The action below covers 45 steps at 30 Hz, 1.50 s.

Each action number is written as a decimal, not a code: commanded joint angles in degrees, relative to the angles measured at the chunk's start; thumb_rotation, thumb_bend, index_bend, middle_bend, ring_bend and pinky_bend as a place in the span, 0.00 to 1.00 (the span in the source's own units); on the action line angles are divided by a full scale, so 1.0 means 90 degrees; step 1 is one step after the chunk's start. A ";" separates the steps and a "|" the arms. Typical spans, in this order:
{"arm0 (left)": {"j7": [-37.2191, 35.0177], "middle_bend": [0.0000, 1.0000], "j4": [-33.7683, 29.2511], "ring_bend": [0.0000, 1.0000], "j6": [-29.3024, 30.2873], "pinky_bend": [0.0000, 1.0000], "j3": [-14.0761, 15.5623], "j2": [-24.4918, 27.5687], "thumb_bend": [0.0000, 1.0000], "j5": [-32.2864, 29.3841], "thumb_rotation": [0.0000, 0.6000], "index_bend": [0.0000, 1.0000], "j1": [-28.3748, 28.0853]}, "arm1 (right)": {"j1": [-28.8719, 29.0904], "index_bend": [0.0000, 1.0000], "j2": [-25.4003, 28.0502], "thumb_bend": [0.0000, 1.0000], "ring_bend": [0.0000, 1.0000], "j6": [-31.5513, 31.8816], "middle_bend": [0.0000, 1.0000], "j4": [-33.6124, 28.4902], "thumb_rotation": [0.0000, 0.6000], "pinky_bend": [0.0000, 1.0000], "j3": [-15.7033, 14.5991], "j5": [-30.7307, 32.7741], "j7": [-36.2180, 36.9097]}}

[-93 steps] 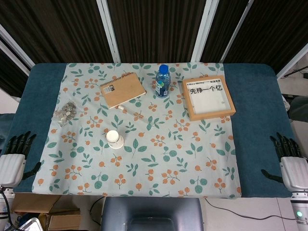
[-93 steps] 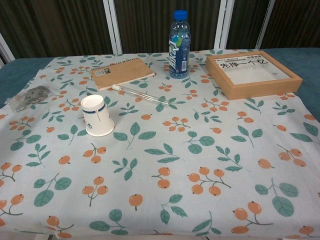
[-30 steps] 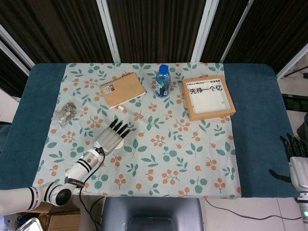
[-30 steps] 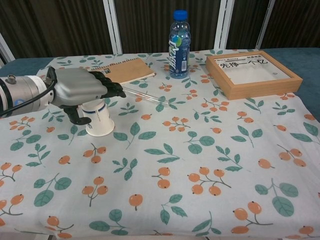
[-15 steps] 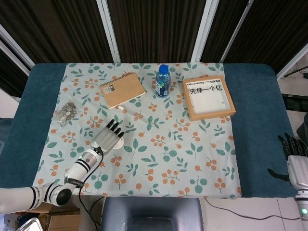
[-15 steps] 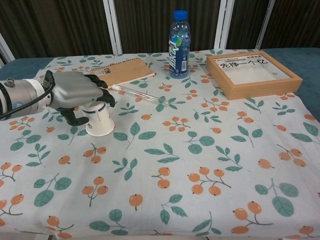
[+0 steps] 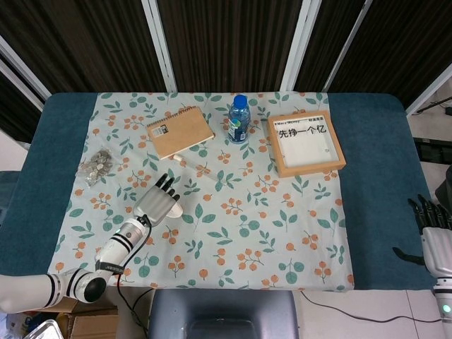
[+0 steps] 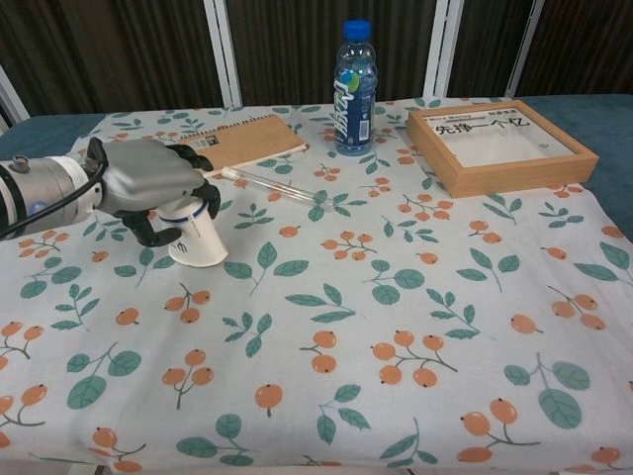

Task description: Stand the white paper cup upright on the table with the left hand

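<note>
So the left hand (image 8: 148,188) started out parked off the table's left edge, then swung in over the floral cloth and came down on the upside-down white paper cup with a blue band (image 8: 194,240). Its fingers have now curled around the cup, which tips a bit. The right hand (image 7: 436,244) slid slightly farther off the right edge.

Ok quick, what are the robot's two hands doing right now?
Left hand: fingers wrapped around the cup, gripping it.
Right hand: open, holding nothing, off at the table's edge.
</note>
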 commanded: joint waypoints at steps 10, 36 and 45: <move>-0.4169 0.44 0.0061 0.11 0.0357 0.06 -0.0674 0.0159 0.53 0.1468 1.00 0.49 0.0873 | 0.0012 0.00 0.0000 0.05 0.00 -0.0026 0.00 -0.0001 1.00 0.00 0.0004 0.0018 -0.0003; -1.0137 0.39 0.2536 0.01 -0.0151 0.08 -0.0392 -0.1299 0.53 0.3076 1.00 0.47 0.1705 | 0.0065 0.00 -0.0086 0.05 0.00 -0.0081 0.00 0.0039 1.00 0.00 -0.0004 0.0033 -0.0113; -1.0312 0.07 0.2629 0.00 -0.0058 0.05 -0.0301 -0.1283 0.52 0.3360 1.00 0.16 0.1709 | 0.0060 0.00 -0.0086 0.05 0.00 -0.0080 0.00 0.0055 1.00 0.00 -0.0020 0.0011 -0.0071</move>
